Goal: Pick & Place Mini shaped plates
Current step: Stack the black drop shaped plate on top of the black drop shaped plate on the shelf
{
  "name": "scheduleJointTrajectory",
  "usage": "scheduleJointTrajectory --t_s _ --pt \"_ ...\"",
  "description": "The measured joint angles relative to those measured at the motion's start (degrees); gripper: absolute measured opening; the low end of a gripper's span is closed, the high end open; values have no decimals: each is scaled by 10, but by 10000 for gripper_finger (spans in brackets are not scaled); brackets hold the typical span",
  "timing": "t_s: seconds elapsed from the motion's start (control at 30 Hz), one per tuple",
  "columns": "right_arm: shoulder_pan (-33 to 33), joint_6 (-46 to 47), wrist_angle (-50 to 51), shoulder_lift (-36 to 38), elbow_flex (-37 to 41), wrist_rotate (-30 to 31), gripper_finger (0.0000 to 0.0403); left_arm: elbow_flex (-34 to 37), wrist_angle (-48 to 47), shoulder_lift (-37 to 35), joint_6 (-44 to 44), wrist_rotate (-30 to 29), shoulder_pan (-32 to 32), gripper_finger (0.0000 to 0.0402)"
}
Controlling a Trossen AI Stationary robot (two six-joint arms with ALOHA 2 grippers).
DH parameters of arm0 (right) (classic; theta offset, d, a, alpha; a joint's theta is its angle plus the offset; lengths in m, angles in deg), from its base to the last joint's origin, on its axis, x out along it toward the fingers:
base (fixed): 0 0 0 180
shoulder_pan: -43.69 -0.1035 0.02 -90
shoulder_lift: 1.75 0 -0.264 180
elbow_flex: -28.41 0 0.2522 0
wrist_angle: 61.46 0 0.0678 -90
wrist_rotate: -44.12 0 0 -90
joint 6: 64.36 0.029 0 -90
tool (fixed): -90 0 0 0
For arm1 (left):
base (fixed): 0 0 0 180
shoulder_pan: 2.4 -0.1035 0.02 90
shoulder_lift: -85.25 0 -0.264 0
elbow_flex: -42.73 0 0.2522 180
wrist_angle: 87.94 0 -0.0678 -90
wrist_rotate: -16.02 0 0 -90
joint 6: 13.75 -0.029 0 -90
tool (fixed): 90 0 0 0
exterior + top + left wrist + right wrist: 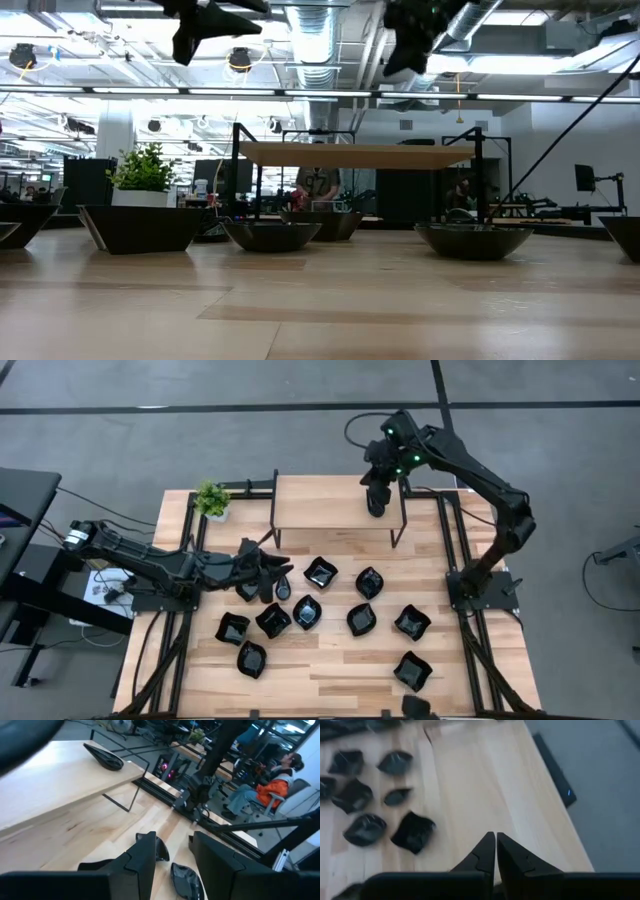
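Observation:
Several mini shaped plates, glossy and black, lie on the wooden table, among them one (321, 572), another (361, 619) and a third (412, 670). One teardrop plate (104, 757) rests on the raised wooden shelf (320, 500). My right gripper (377, 506) hovers over the shelf's right part, and in the right wrist view its fingers (496, 847) are shut with nothing between them. My left gripper (275, 575) hangs above the left cluster of plates, open and empty (172, 852). Two plates (184, 880) show on the table below it.
A small green potted plant (211, 499) stands at the shelf's left corner. Black rails frame the table on both sides. A seated person in orange (270, 790) is in the room beyond. In the low view the plates (270, 235) stand in a row before the shelf (355, 154).

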Motion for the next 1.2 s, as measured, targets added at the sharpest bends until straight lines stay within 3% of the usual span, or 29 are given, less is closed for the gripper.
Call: scheduleJointTrajectory --t_s 0.3,0.47,0.67,0.9,1.0,1.2 --pt "-99 74 -73 74 51 8 11 0 -115 0 38 -12 6 132" --pt "-176 138 -140 141 138 83 15 0 -225 0 109 -9 -9 131" --pt "-274 203 -248 232 276 146 23 0 -324 0 186 123 -75 131" --pt "-357 247 -383 311 431 182 27 -9 -346 36 138 275 -158 131" --pt "-373 262 -430 325 471 182 27 -37 -362 84 104 300 -172 131" --pt "-391 278 -446 324 492 183 29 -81 -368 192 47 285 -175 131"
